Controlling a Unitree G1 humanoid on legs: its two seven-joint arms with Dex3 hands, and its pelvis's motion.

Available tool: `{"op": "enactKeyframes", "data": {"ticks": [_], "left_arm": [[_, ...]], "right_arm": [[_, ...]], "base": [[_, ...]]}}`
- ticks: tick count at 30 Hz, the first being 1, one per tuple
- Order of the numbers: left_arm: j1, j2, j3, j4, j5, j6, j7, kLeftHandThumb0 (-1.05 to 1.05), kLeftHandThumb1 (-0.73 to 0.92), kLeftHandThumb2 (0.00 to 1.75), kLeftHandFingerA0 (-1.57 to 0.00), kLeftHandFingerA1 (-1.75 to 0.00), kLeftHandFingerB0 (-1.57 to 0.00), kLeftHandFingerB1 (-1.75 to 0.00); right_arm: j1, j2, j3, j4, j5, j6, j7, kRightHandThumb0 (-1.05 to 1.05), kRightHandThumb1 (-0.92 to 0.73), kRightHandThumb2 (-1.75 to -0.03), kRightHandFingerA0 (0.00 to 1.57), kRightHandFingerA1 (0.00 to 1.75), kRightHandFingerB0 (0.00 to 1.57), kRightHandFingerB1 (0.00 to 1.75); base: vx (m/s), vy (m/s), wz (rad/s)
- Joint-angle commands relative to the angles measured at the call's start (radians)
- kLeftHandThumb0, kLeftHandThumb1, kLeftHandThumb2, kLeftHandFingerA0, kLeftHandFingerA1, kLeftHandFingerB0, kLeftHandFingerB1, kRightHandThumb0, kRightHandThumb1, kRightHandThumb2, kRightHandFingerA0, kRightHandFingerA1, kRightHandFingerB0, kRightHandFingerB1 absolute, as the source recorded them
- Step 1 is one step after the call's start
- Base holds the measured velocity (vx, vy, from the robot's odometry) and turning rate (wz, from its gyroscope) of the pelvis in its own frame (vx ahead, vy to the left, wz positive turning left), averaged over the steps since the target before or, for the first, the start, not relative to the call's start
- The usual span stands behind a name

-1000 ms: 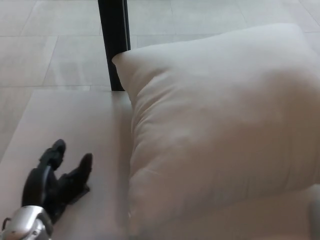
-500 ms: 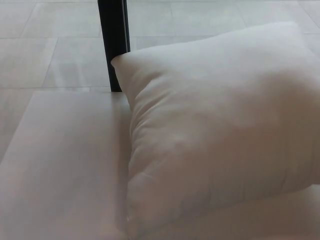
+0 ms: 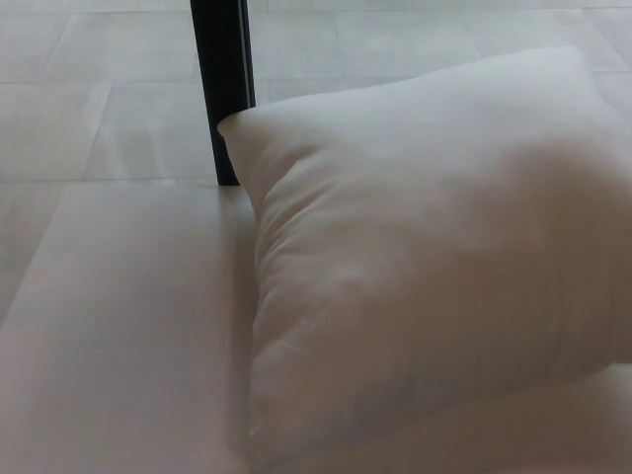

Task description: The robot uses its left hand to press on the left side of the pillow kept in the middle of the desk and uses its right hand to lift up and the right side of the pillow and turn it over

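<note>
Neither my left hand nor my right hand shows here. The white pillow (image 3: 434,267) lies flat on the pale surface (image 3: 118,326), its far left corner beside a black post (image 3: 222,89).

head camera, close, angled down at desk (image 3: 118,326)

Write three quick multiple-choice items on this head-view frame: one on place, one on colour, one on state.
1. Where does the pillow lie on the desk?
A. right part
B. far left edge
C. on the floor

2. What colour is the post behind the desk?
A. white
B. black
C. red

3. Which robot hands show?
A. both
B. left only
C. neither

Answers: 1 A, the pillow fills the right part and the desk's left lies bare; 2 B, the upright post is black; 3 C, no hand or arm appears anywhere.
</note>
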Motion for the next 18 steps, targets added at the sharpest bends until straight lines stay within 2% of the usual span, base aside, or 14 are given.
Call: {"op": "enactKeyframes", "data": {"ticks": [1,3,4,5,6,7,8,9,11,13,14,15,16,18], "left_arm": [[0.152,0.088,-0.152,0.253,0.282,-0.426,-0.072,-1.05,0.28,0.76,0.00,-0.78,-0.01,-0.80],[0.157,0.102,-0.206,0.225,0.303,-0.405,-0.107,-0.97,0.33,0.80,-0.09,-0.82,-0.11,-0.81],[0.151,0.108,-0.222,0.205,0.308,-0.386,-0.110,-1.05,0.30,0.75,-0.36,-1.02,-0.07,-0.84],[0.135,0.115,-0.231,0.196,0.299,-0.364,-0.118,-1.05,0.38,0.54,-0.50,-0.92,-0.07,-0.92],[0.128,0.121,-0.239,0.187,0.290,-0.354,-0.130,-1.05,0.36,0.79,-0.32,-0.83,-0.05,-0.91],[0.121,0.133,-0.252,0.174,0.286,-0.344,-0.147,-1.05,0.35,0.79,-0.46,-0.84,-0.07,-0.85],[0.116,0.145,-0.264,0.177,0.287,-0.339,-0.153,-1.05,0.36,0.81,-0.41,-0.88,-0.11,-0.81],[0.116,0.149,-0.264,0.180,0.271,-0.316,-0.166,-1.00,0.36,0.54,-0.28,-0.93,-0.16,-0.84],[0.114,0.167,-0.272,0.202,0.255,-0.308,-0.203,-1.04,0.38,0.54,-0.25,-0.94,-0.18,-0.83],[0.109,0.192,-0.299,0.226,0.264,-0.259,-0.205,-1.00,0.27,0.75,-0.45,-1.09,-0.27,-0.81],[0.105,0.197,-0.300,0.234,0.254,-0.243,-0.209,-1.00,0.27,0.75,-0.45,-1.09,-0.27,-0.81],[0.104,0.203,-0.296,0.253,0.239,-0.225,-0.230,-0.91,0.33,0.52,-0.86,-1.20,-0.28,-0.79],[0.105,0.213,-0.307,0.272,0.241,-0.209,-0.242,-0.92,0.25,0.73,-0.84,-1.20,-0.28,-0.75],[0.103,0.220,-0.319,0.295,0.244,-0.216,-0.240,-0.93,0.22,0.65,-0.81,-1.21,-0.30,-0.80]], "right_arm": [[0.117,-0.002,0.049,0.152,-0.039,-0.283,-0.109,-1.05,-0.67,-1.09,0.20,0.65,0.05,0.50],[0.143,-0.005,0.090,0.161,-0.062,-0.306,-0.077,-1.05,-0.67,-1.09,0.24,0.63,0.06,0.48],[0.142,-0.006,0.090,0.163,-0.059,-0.311,-0.078,-0.99,-0.79,-0.64,0.36,0.62,0.05,0.54],[0.136,-0.010,0.099,0.169,-0.059,-0.312,-0.088,-0.97,-0.79,-0.63,0.37,0.68,0.06,0.54],[0.130,-0.011,0.113,0.173,-0.061,-0.316,-0.092,-0.96,-0.78,-0.64,0.39,0.69,0.06,0.51],[0.122,-0.006,0.133,0.168,-0.068,-0.319,-0.091,-0.93,-0.61,-1.00,0.74,1.23,0.07,0.58],[0.118,0.000,0.153,0.165,-0.073,-0.327,-0.090,-0.96,-0.64,-1.02,0.87,1.04,0.09,0.59],[0.121,0.000,0.173,0.167,-0.080,-0.341,-0.081,-0.89,-0.78,-0.65,0.89,1.31,0.08,0.57],[0.116,0.004,0.197,0.170,-0.077,-0.360,-0.072,-0.87,-0.75,-0.64,0.91,1.30,0.16,0.57],[0.126,0.001,0.232,0.185,-0.090,-0.408,-0.039,-0.84,-0.73,-0.64,0.14,0.63,0.19,0.51],[0.127,-0.003,0.244,0.193,-0.090,-0.418,-0.035,-0.84,-0.73,-0.64,0.14,0.63,0.19,0.51],[0.135,-0.001,0.261,0.186,-0.098,-0.427,-0.033,-0.83,-0.68,-0.61,0.20,0.64,0.19,0.53],[0.142,-0.007,0.285,0.182,-0.118,-0.426,-0.050,-0.79,-0.63,-0.59,0.47,0.95,0.20,0.56],[0.147,-0.009,0.310,0.187,-0.125,-0.438,-0.075,-0.59,-0.49,-0.55,0.95,1.69,0.26,0.56]], "base": [[0.00,0.000,0.00],[0.00,0.000,0.00],[0.00,0.000,0.00],[0.00,0.000,0.00],[0.00,0.000,0.00],[0.00,0.000,0.00],[0.00,0.000,0.00],[0.00,0.000,0.00],[0.00,0.000,0.00],[0.00,0.000,0.00],[0.00,0.000,0.00],[0.00,0.000,0.00],[0.00,0.000,0.00],[0.00,0.000,0.00]]}}
